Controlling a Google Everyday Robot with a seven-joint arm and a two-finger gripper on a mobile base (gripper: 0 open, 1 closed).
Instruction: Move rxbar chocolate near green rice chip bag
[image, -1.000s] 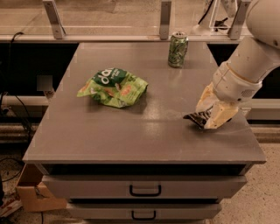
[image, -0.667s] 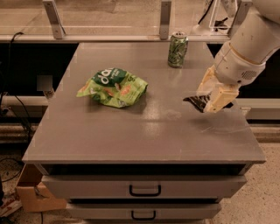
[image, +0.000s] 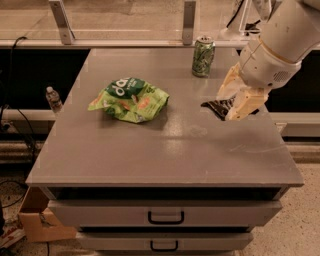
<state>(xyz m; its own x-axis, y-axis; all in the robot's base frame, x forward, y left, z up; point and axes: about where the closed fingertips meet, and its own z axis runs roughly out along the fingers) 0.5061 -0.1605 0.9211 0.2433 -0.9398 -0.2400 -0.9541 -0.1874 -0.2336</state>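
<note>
bar up, bag off to the left

pinching the rxbar chocolate (image: 216, 106) in the gripper (image: 235, 102), fingers (image: 243, 101) closed down on its right end. hanging just above the bench (image: 165, 155), close to the right edge, long axis roughly left-right, free end poking toward the green rice chip bag (image: 131, 99). well apart yet from that bag, over left of centre. against a second back: lifted higher, and carried away from the front edge toward the green soda can (image: 203, 56).

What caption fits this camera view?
Gripper holds the rxbar chocolate over the table, well apart from the green rice chip bag.
</note>
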